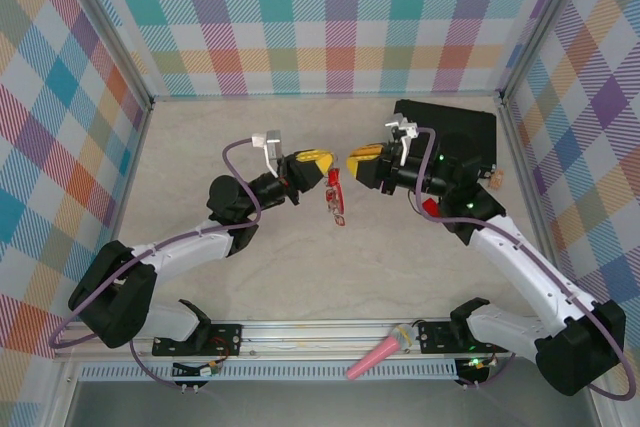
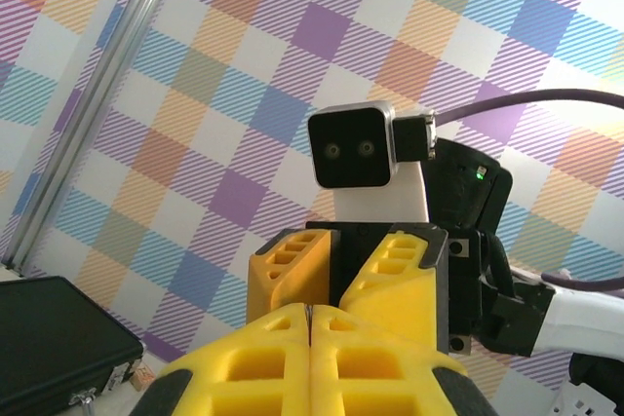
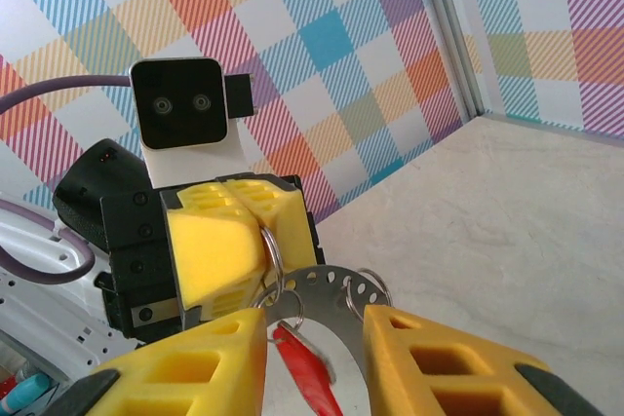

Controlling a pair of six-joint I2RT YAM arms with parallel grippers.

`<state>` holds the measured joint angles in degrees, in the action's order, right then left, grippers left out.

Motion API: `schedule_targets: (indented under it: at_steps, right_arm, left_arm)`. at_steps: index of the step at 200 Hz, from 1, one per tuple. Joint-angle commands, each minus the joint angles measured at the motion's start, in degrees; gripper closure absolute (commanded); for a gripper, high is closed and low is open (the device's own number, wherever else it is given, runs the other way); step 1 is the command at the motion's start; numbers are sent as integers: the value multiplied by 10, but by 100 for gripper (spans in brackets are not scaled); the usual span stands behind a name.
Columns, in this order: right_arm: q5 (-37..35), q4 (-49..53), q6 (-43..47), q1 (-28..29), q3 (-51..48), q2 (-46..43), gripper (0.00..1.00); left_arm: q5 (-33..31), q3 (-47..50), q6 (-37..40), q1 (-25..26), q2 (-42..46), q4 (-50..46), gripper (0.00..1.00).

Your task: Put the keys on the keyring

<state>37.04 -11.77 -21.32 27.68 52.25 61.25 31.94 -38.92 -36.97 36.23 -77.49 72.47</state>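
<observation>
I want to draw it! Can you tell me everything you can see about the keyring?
The keyring is a thin, shiny, silvery wire loop, held up in the air. The shut left gripper pinches its top, so part of it is hidden. A flat metal strip with a row of small holes hangs on it, and red keys dangle below. The open right gripper sits close in front and is not gripping it.

Pastel plaid walls box in a pale, perhaps marbled tabletop — silvery metal posts at the corners.
</observation>
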Motion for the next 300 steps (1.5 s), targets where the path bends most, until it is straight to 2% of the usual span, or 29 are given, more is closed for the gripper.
schedule_targets:
  at_steps: [1, 46, 131, 221, 300]
  right_arm:
    - [1, -60, -17, -3, -22, 4, 69]
    - [45, -138, -38, 3, -60, 21, 62]
    - [42, -170, -28, 32, -66, 56, 58]
    - [-4, -286, -64, 49, -111, 75, 59]
    - [-42, -327, -33, 76, -141, 71, 58]
  left_arm:
    - [-12, -21, 6, 3, 16, 41, 100]
    - [-14, -26, 2, 6, 11, 40, 100]
    - [-15, -27, 1, 8, 9, 38, 100]
    - [-16, -27, 1, 9, 12, 38, 100]
    - [-22, -22, 5, 9, 20, 37, 100]
